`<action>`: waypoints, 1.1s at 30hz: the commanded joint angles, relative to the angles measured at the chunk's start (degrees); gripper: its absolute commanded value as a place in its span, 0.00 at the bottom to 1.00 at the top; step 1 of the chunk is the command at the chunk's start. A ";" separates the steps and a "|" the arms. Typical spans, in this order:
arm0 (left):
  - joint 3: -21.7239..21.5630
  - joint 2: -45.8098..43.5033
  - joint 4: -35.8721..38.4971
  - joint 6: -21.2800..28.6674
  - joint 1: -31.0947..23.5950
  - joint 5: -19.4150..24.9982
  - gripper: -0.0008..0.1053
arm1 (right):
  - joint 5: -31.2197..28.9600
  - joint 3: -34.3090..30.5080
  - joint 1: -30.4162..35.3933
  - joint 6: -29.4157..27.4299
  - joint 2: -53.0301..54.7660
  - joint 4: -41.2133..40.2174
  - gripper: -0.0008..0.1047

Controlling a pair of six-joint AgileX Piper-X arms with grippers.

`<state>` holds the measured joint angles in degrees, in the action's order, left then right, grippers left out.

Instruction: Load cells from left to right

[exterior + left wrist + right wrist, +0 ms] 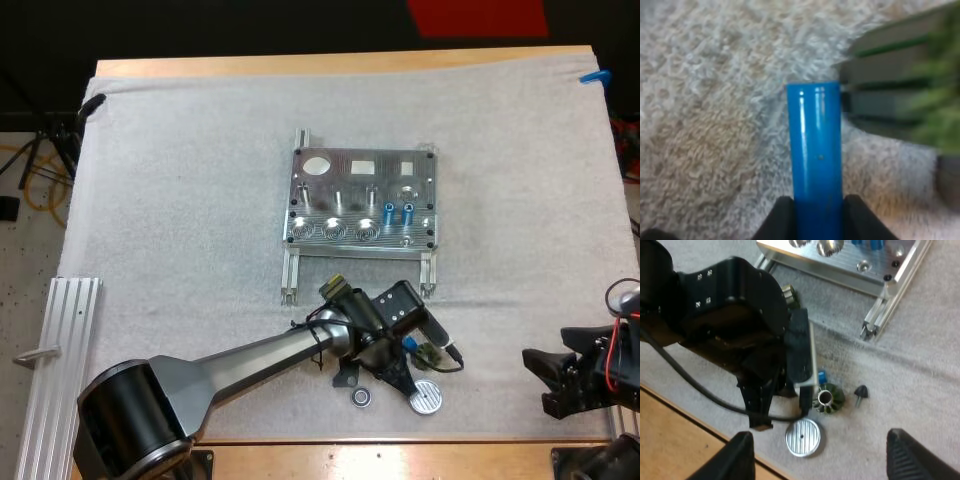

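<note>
Two cells [389, 212] stand in fixture [340, 165]; left gripper [817, 220] pinches blue cylinder [816, 150], right gripper [543, 382] spread.

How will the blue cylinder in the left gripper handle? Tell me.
The blue cylinder looks rigid and glossy, so it may slip unless the left gripper, pressing it from both sides, squeezes firmly. Being round, it would probably roll if dropped, though the mat might slow it.
</note>
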<state>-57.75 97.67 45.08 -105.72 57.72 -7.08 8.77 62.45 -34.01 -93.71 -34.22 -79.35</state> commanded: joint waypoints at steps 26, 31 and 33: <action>-2.91 -38.20 15.16 24.00 0.09 14.22 0.01 | -1.98 0.08 0.03 5.15 -14.47 11.68 0.54; -2.91 -43.35 17.95 26.32 0.09 10.57 0.01 | 16.14 0.08 0.03 3.93 -18.35 16.67 0.54; -2.91 -44.44 17.99 26.31 0.09 8.53 0.01 | 22.44 0.08 0.03 3.94 -19.99 18.37 0.54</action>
<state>-60.26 53.71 63.04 -79.77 57.72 2.69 25.52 62.38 -34.01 -89.14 -53.80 -62.34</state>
